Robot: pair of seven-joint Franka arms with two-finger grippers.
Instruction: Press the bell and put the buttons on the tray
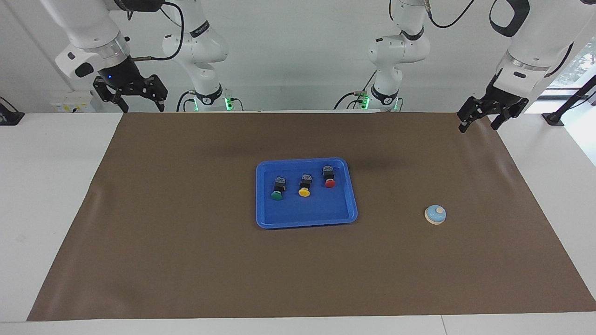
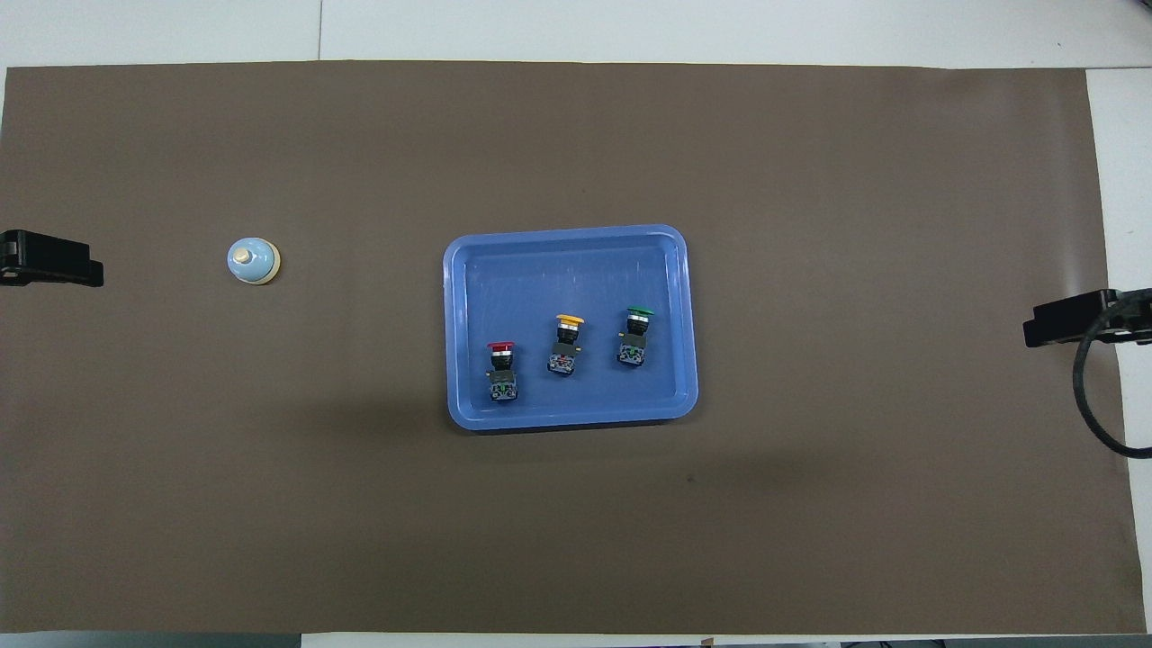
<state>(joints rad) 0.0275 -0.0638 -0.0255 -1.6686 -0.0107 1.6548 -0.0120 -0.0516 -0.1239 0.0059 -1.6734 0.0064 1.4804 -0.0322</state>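
Observation:
The blue tray [image 1: 307, 218] [image 2: 558, 270] lies in the middle of the brown mat. Three buttons lie in it in a row: green [image 1: 277, 190] [image 2: 635, 335], yellow [image 1: 304, 186] [image 2: 565, 342] and red [image 1: 329, 177] [image 2: 502, 364]. The pale blue bell [image 1: 435, 214] [image 2: 253, 261] stands on the mat toward the left arm's end. My right gripper [image 1: 142, 108] [image 2: 1044, 331] hangs open and empty, raised over the mat's edge at the right arm's end. My left gripper [image 1: 478, 126] [image 2: 90, 270] waits open and empty over the mat's edge at the left arm's end.
The brown mat [image 1: 186, 260] covers most of the white table [image 1: 46, 186]. A black cable [image 2: 1084, 396] loops down from the right wrist. Two more white arm bases [image 1: 386, 93] stand at the robots' edge of the table.

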